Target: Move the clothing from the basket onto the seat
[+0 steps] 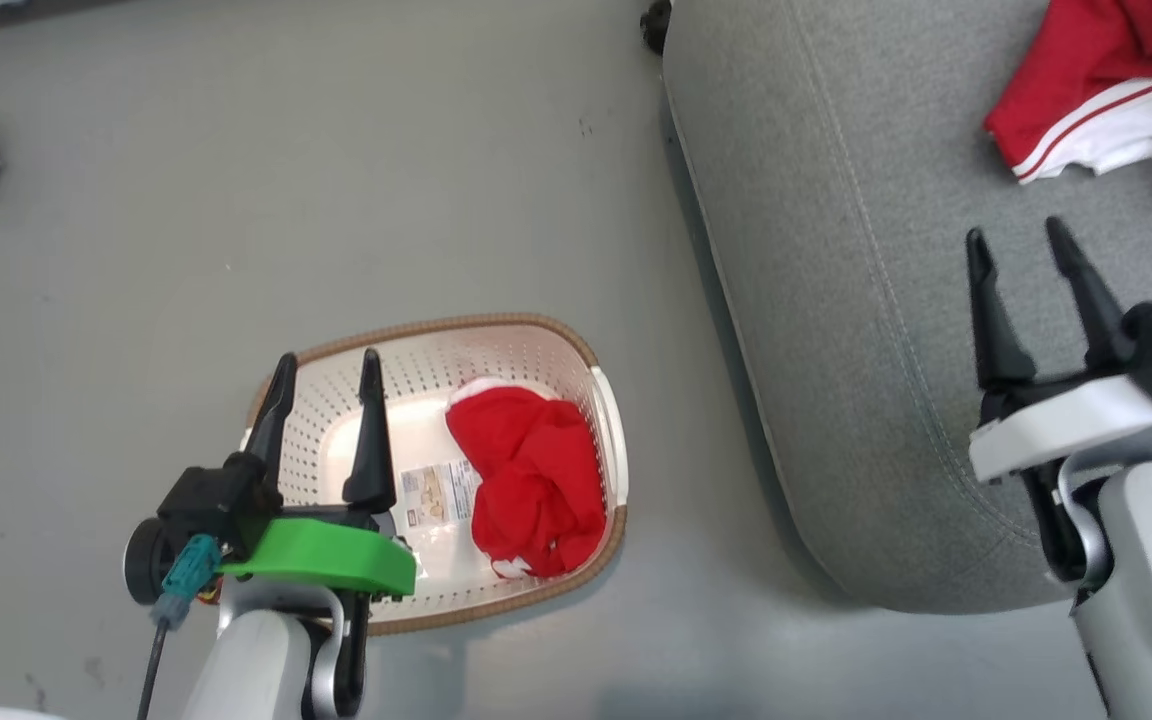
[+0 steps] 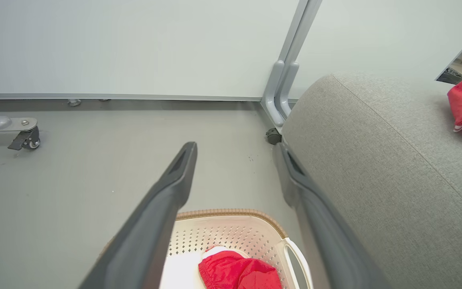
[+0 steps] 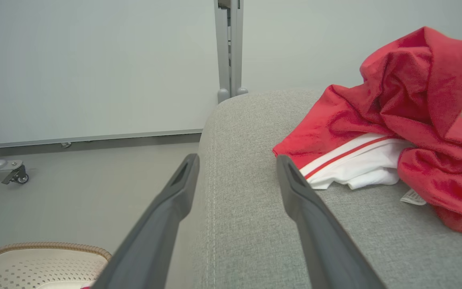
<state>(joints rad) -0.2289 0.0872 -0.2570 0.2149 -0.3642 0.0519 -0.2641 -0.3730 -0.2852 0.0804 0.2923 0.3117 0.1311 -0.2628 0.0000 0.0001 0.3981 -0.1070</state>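
Here, hovering with left claw (image 1: 328, 356) spread over basket (image 1: 436, 325) holding red garment (image 1: 531, 480), right claw (image 1: 1015, 230) spread above seat (image 1: 836, 300) near second garment (image 1: 1096, 90).

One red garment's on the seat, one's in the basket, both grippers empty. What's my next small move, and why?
Probably shift the left gripper rightward to the red garment in the basket and lower onto it. That gripper is open and empty over the basket's bare side. The right gripper hangs open over the seat, near the other garment lying there.
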